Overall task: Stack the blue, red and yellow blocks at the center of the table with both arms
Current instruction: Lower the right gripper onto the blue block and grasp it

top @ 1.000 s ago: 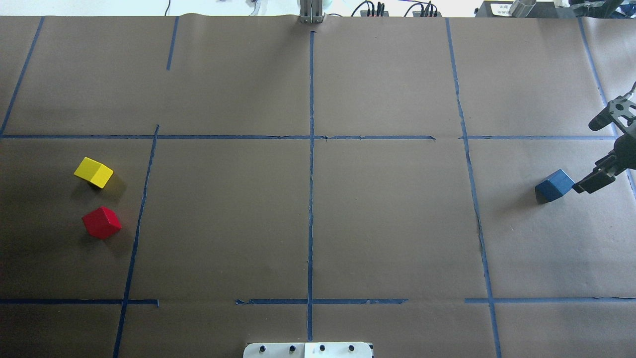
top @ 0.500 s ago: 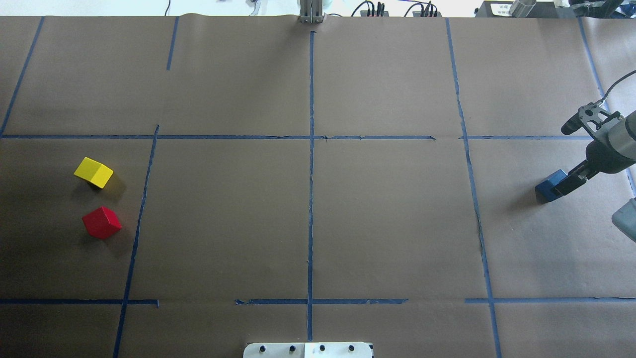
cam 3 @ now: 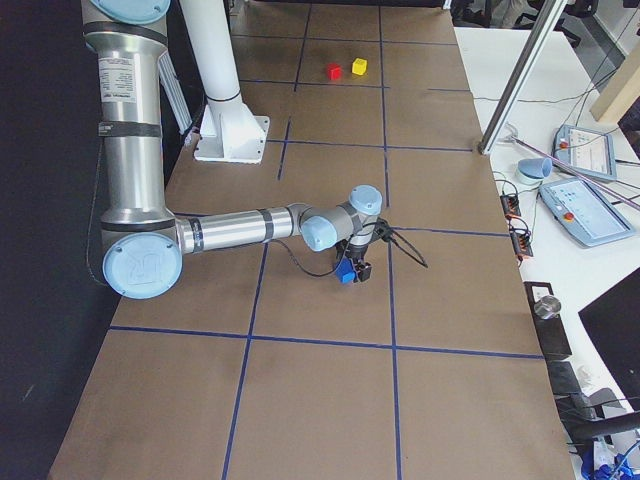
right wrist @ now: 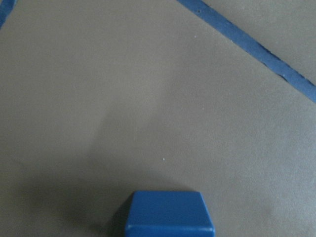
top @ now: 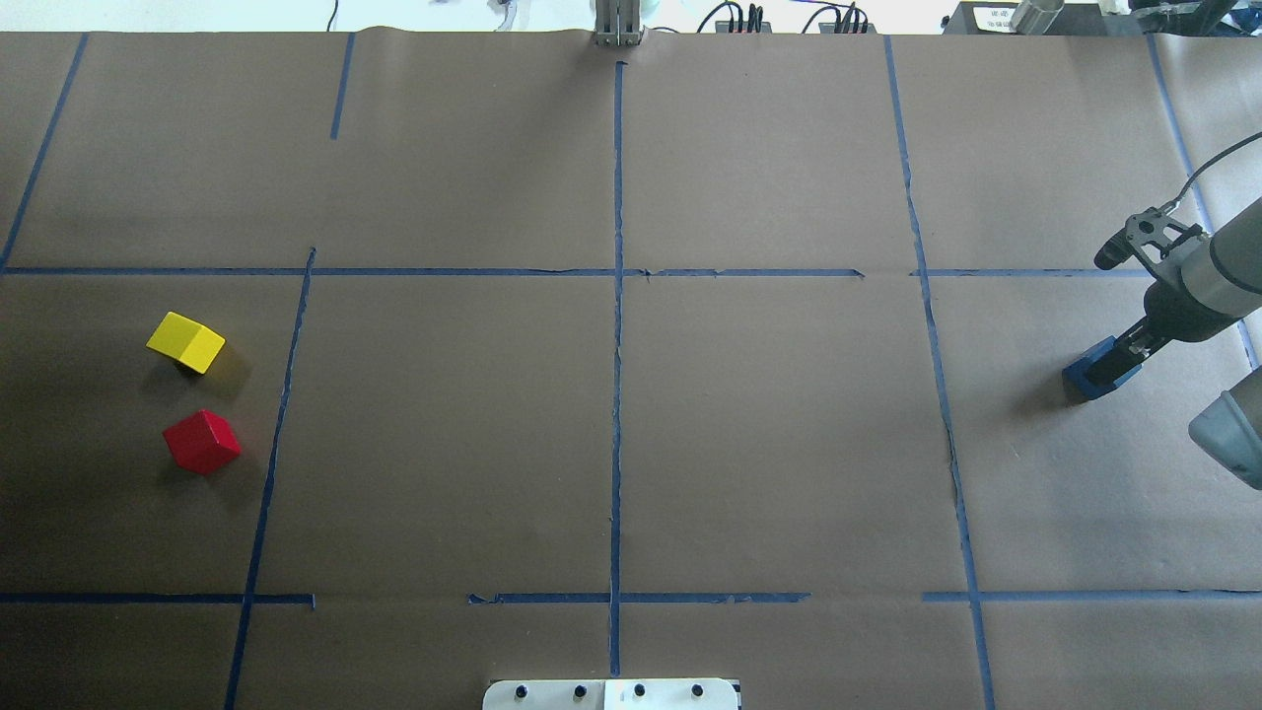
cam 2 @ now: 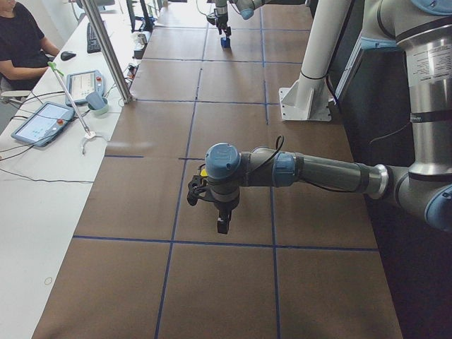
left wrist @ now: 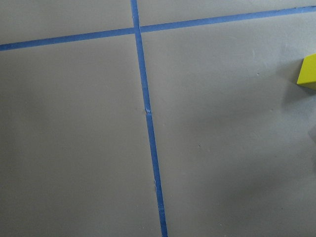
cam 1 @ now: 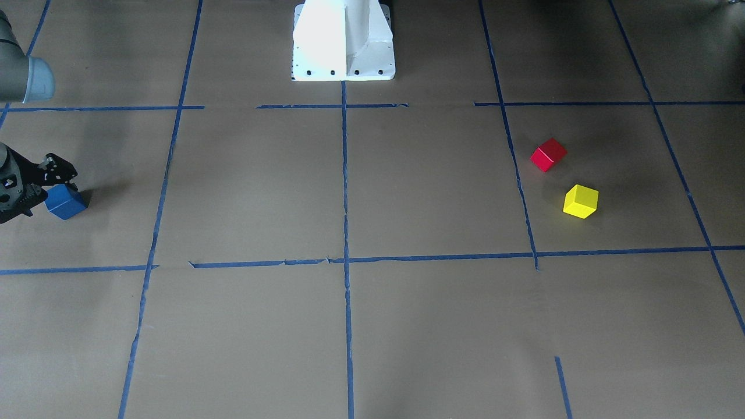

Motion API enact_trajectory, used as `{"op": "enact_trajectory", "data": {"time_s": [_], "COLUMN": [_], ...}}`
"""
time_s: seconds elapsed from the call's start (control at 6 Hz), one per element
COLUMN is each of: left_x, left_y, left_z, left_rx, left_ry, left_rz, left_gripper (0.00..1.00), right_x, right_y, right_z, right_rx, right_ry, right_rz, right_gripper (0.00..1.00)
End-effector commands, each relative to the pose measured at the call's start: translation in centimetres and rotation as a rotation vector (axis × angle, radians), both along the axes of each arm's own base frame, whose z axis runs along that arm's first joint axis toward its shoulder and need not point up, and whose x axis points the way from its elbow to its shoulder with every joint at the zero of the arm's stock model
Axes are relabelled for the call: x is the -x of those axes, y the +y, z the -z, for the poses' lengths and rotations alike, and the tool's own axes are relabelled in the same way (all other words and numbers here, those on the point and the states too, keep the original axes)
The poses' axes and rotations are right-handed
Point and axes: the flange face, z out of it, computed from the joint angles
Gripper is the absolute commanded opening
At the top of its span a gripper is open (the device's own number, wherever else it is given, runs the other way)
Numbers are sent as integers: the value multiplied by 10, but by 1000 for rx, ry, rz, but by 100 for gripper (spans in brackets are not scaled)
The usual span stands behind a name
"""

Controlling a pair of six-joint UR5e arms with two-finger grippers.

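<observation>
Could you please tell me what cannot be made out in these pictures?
Right end effector: it is not gripping the blue block; overhead it partly covers the block, and the front-facing view's left edge crops it.
Left end effector: shows only in the exterior left view; open or shut cannot be told.
Yellow block: cut by the left wrist view's right edge.

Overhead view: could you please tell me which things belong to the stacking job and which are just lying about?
Job: blue block, red block, yellow block, table, right gripper.
Lying about: white pedestal, cables at the far edge.
</observation>
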Motion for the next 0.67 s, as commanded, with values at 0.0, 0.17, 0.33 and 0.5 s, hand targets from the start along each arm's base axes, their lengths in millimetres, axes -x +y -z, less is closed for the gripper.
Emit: {"op": "enact_trajectory", "data": {"time_s": [0.0,0.17,0.33,0.5], "left_x": [1,1,1,1], "left_y": [2,2,2,2], "left_z": [3,5,10,13], "left_rx": [-3,-7,-13,-18], "left_ry": [0,0,0,0], "left_rz": [3,3,3,3], "left_gripper": [100,100,100,100], "right_x": [12,15,14,16], "right_y": [4,5,5,4], "right_z": [0,0,-2,13], "right_rx": [12,8,12,9], "right_ry": [0,-5,-5,-26], "right_rz": [13,28,30,19], "right_gripper": [96,30,1,0]}}
